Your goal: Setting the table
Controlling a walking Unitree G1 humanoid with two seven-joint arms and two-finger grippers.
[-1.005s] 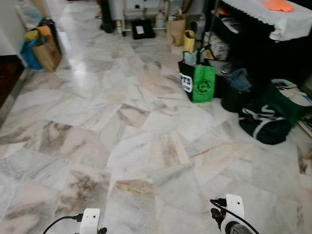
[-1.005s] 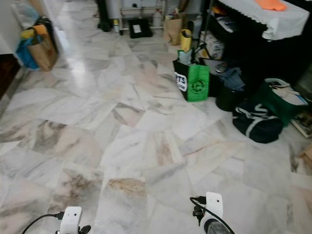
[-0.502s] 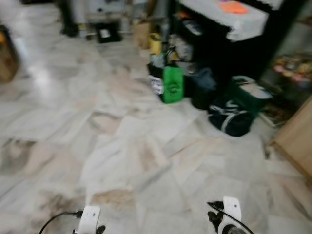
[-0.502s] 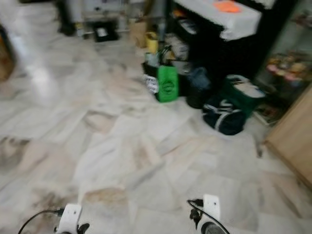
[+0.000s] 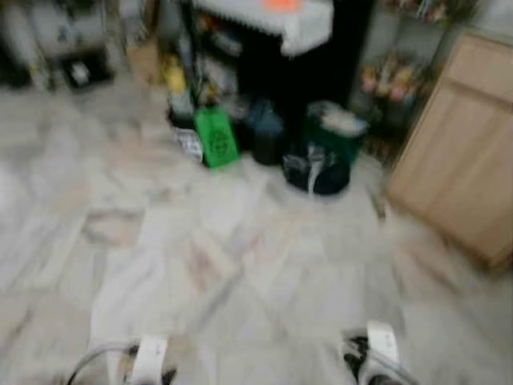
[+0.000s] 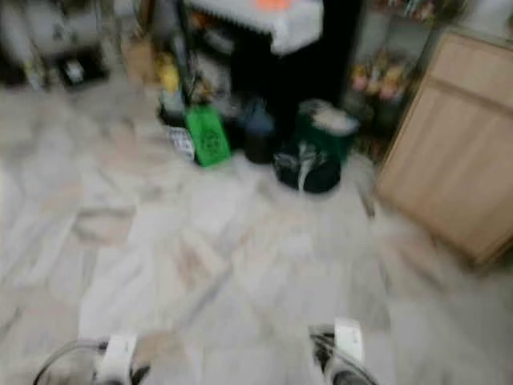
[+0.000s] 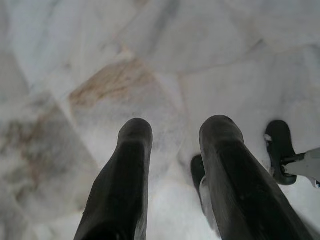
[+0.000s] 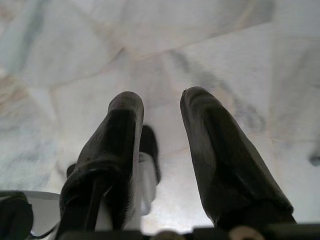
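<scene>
Since the earlier frames the camera has turned toward the robot's right, so the table [image 5: 300, 28] with its white cloth and an orange thing on top now stands at the upper middle, blurred, and a wooden cabinet [image 5: 461, 144] has come into view on the right. Setting seems not yet begun: the left claw [image 7: 175, 150] and right claw [image 8: 160, 130] hang narrowly parted and empty over the marble floor [image 5: 240, 265]. Green bag [image 5: 216, 138] and dark bags [image 5: 321, 164] lie before the table.
</scene>
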